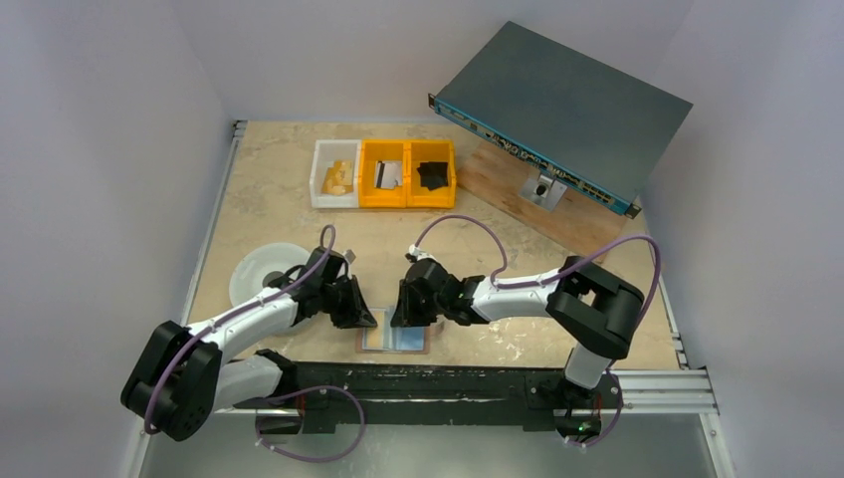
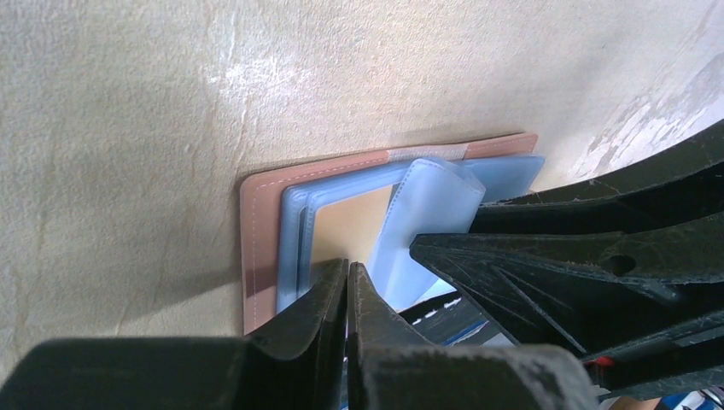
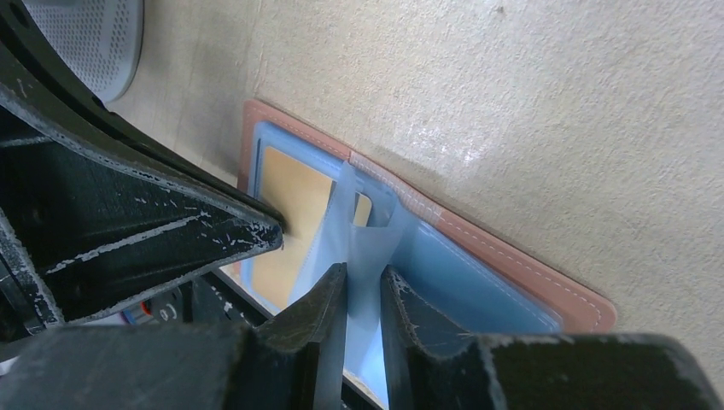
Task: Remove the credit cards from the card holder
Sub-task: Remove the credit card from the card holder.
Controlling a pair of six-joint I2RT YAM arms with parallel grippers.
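The pinkish-tan card holder (image 1: 393,341) lies open flat at the table's near edge, between both grippers. A yellowish-gold card (image 2: 354,226) sits in its left pale blue sleeve and also shows in the right wrist view (image 3: 290,192). My left gripper (image 2: 347,266) is shut, with its tips resting on that card; nothing shows between the jaws. My right gripper (image 3: 364,273) is part open around a pale blue inner leaf (image 3: 371,231), which stands up off the holder's tan cover (image 3: 512,254). The leaf curls upward in the left wrist view (image 2: 431,213). The other cards are hidden.
A white bin (image 1: 335,172) and two yellow bins (image 1: 408,172) stand at the back. A grey rack unit (image 1: 562,110) rests on a wooden board (image 1: 518,189) at the back right. A pale round disc (image 1: 261,271) lies to the left. A black rail (image 1: 448,383) runs along the near edge.
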